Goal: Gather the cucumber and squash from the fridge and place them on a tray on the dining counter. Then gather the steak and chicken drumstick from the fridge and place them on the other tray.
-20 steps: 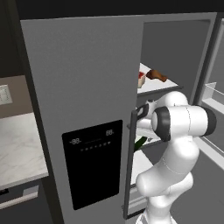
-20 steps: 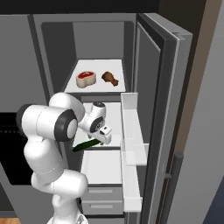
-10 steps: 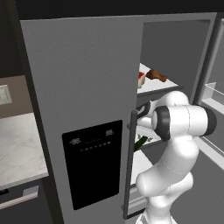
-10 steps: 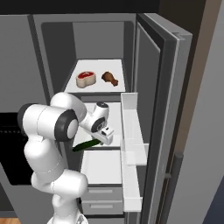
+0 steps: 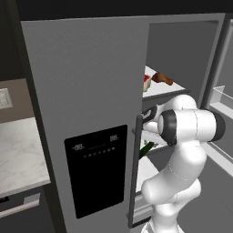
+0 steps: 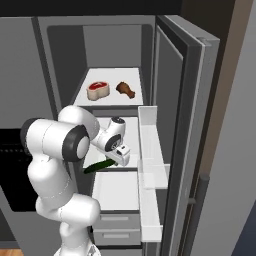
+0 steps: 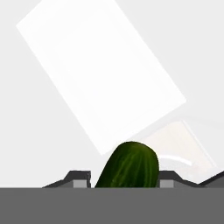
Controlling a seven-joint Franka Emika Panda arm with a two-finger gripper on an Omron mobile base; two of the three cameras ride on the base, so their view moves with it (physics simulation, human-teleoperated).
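Gripper [image 7: 127, 181] clamped on cucumber [image 7: 130, 165], held between fingertips inside fridge [image 6: 65, 45].

The fridge's upper shelf [image 6: 137, 96] carries the steak [image 6: 98, 90] and, just beside it, the chicken drumstick [image 6: 126, 89].

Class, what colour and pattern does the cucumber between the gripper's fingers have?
The cucumber is dark green with faint lighter lengthwise streaks; it shows best in the hand view.

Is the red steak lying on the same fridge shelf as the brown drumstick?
Yes, the red round steak lies beside the dark brown drumstick on the upper white shelf.
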